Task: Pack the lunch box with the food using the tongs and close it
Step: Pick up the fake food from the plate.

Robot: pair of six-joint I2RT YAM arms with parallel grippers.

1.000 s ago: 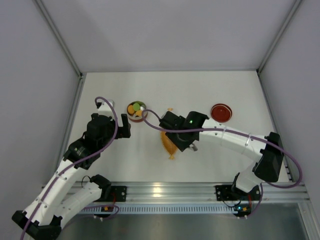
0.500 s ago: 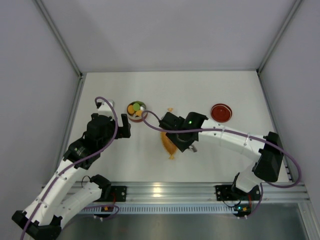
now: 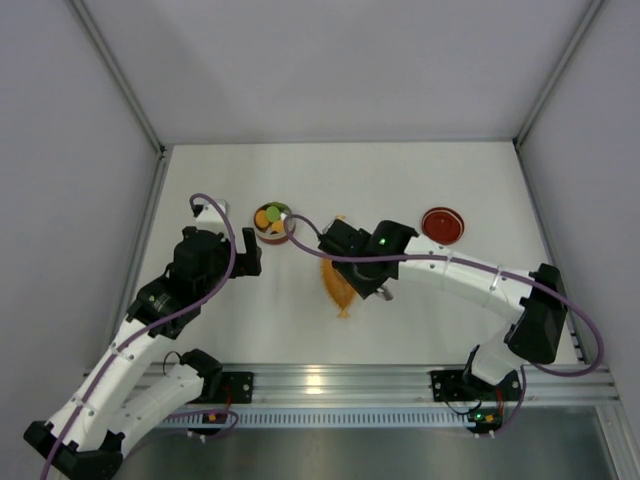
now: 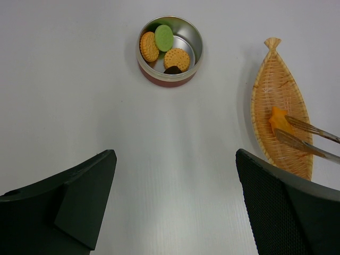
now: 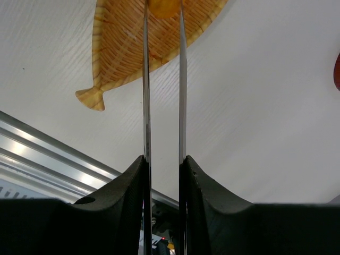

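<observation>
Right tool [image 5: 163, 172] pinches the tongs [image 5: 145, 90] by their arms, its 2 fingers pressing the steel blades into a narrow gap. Out at the far end, the tips sit either side of 1 orange piece of food [image 4: 279, 121] lying on the leaf-shaped tray [image 4: 276, 79]. They look to be touching it, though I cannot tell how firm the hold is.

Squeeze gently and evenly, I judge. The piece is small, so too hard a nip could flick it out sideways, and too light a one would drop it on the way. Lift straight up until clear of the tray's rim before swinging across.

The lunch box [image 4: 195, 40] stands well apart from the tray on the worktop [image 4: 79, 79]. It is open, with 4 other pieces [image 4: 177, 58] inside and some bare metal showing. Aim the drop there and release low.

Left tool [image 4: 175, 204] hangs spread wide and empty, near that box. The red lid [image 3: 442, 225] lies on the far side of the tray from the box, not yet fitted.
</observation>
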